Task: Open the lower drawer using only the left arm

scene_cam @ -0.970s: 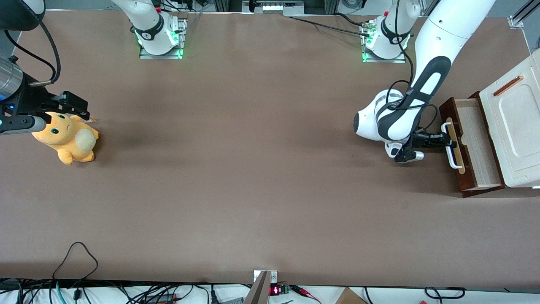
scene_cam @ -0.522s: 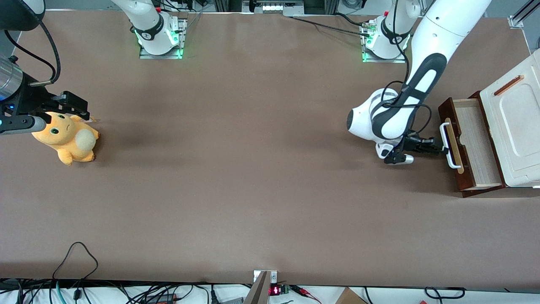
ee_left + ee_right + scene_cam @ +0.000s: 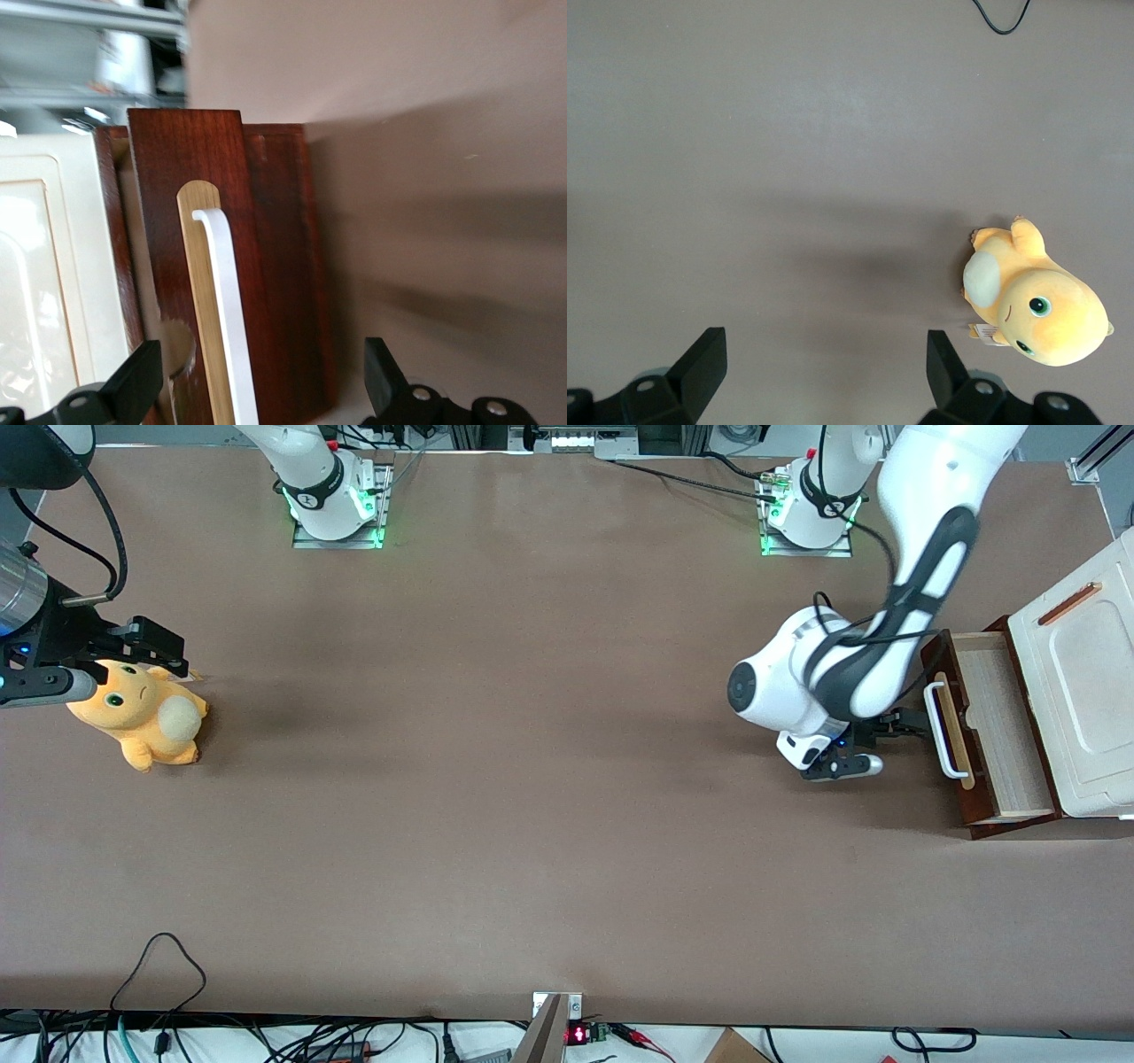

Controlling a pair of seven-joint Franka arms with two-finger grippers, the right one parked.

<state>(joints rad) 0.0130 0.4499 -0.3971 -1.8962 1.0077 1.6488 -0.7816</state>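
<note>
At the parked arm's end of the table (image 3: 532, 779) we see an orange plush toy (image 3: 142, 722) lying on its side on the bare brown surface, close to that end edge and well apart from everything else; the right wrist view shows the same toy (image 3: 1032, 305) with its pale belly patch and green eyes turned up.

Across the long middle stretch of the table we find only the brown covering, with two arm bases near the edge farthest from the front camera.

Toward the working arm's end, the left arm (image 3: 921, 576) reaches down from its base and bends at a white wrist housing. Below that housing hangs the gripper (image 3: 897, 726), in front of the lower drawer (image 3: 997, 731) and just short of its white bar handle (image 3: 941, 726), not touching it. In the left wrist view the gripper (image 3: 257, 390) has its two black fingers (image 3: 133, 385) spread wide apart and holding nothing, with the handle (image 3: 232, 310) and its pale wood strip (image 3: 202, 301) seen between them.

The lower drawer is pulled out from under the white cabinet top (image 3: 1081, 682), so that we see its pale wood inside from above. Its dark reddish-brown front faces the gripper. The cabinet stands at the working arm's end edge of the table, about midway along that edge.
</note>
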